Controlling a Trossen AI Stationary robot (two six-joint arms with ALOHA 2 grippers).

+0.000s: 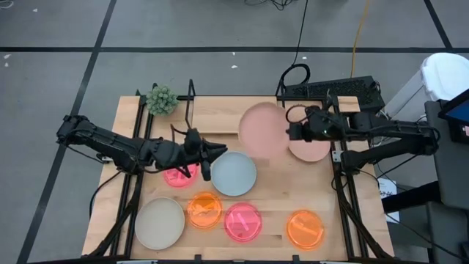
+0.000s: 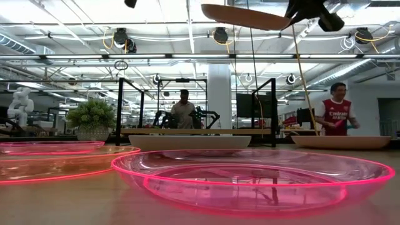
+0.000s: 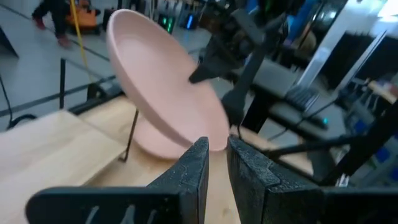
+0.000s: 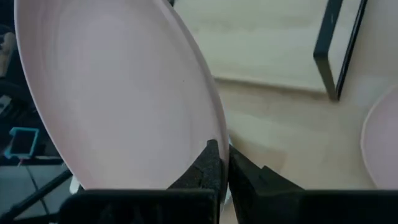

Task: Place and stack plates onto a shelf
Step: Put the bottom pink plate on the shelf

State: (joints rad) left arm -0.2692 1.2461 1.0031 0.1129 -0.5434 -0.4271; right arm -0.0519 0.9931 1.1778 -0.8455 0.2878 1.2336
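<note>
My right gripper [image 1: 292,132] is shut on a pale pink plate [image 1: 262,130], held tilted high above the table beside the shelf [image 1: 216,114], a light wood board between black wire frames. A second pale pink plate [image 1: 311,152] lies flat on the table under the right arm. My left gripper [image 1: 209,158] hovers, slightly open and empty, at the left rim of the light blue plate [image 1: 234,174], pointing about level toward the lifted plate [image 3: 161,81]. Cream [image 1: 159,223], neon pink [image 1: 242,222] and orange [image 1: 204,209] plates lie flat along the near side. My right gripper [image 4: 222,152] pinches the pale pink plate's rim [image 4: 214,134] between its two fingers, on the edge facing the table's right. The fingers come from the right, slanting down. The plate [image 2: 244,17] is lifted clear of everything and tilted.
A small potted plant [image 1: 161,99] stands at the shelf's far left corner. Another neon pink plate [image 1: 179,176] lies under the left arm and another orange one [image 1: 305,229] at the near right. A keyboard [image 1: 333,92] sits beyond the far right. People stand in the room behind.
</note>
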